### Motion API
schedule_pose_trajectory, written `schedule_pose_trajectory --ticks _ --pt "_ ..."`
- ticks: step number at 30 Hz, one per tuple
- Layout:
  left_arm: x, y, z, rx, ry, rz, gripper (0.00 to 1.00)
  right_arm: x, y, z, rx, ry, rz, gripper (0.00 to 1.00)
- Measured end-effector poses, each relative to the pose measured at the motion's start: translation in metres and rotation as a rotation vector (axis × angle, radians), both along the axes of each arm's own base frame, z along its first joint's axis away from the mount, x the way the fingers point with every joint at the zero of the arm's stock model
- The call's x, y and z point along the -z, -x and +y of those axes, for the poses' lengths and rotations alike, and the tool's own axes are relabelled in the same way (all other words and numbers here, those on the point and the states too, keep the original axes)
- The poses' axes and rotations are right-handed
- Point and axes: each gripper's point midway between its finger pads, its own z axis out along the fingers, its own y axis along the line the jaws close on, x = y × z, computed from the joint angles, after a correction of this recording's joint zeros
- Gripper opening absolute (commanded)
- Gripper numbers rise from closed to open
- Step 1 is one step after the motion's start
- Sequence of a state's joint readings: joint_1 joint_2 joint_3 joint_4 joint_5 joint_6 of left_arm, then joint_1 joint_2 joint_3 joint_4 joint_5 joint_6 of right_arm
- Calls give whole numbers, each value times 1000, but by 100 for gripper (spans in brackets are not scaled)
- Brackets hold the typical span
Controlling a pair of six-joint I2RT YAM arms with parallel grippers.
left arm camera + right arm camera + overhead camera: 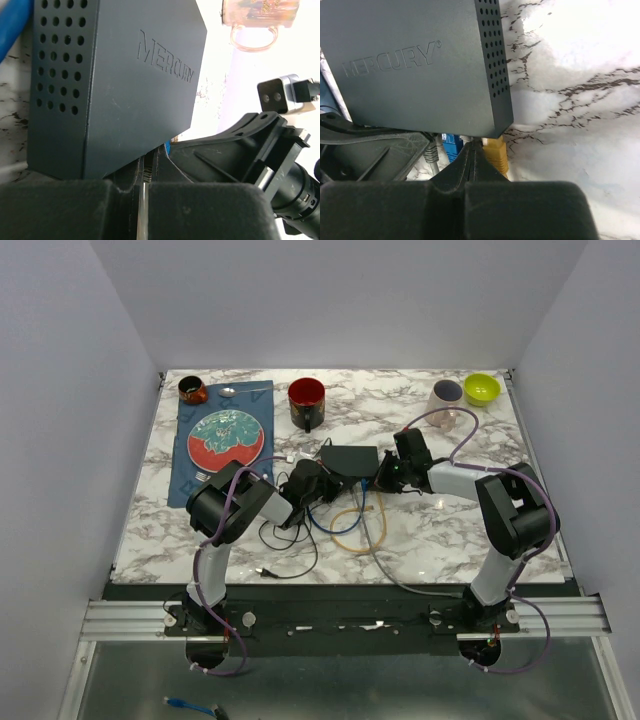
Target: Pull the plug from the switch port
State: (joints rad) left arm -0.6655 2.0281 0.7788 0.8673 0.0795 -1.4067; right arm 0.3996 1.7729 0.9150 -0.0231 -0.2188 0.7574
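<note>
Both left fingers (65,210) and right fingers (525,210) pinched closed by switch (420,60) (yellow plug (496,154) seated).

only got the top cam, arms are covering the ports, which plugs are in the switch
observer: The right wrist view shows a yellow plug in the corner port of the switch, with a blue plug beside it.
operator: is the right gripper on either one
observer: The right gripper is shut, its tips between the two plugs. It doesn't look clamped on either.
operator: and the left
observer: The left gripper is shut at the switch's lower edge. It's holding the grey cable's plug.
</note>
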Motion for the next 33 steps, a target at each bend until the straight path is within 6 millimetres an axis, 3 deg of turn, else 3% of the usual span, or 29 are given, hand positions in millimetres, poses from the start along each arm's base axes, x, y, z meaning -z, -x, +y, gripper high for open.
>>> schedule_pose_trajectory --ticks 20,27,33 --pt "0 8 0 46 -62 -26 0 2 -1 3 -5 14 44 1" --pt "6 38 -7 130 -84 6 0 1 -4 4 -3 13 32 1" --pt "5 50 -4 156 -111 15 0 1 -5 3 0 17 30 3"
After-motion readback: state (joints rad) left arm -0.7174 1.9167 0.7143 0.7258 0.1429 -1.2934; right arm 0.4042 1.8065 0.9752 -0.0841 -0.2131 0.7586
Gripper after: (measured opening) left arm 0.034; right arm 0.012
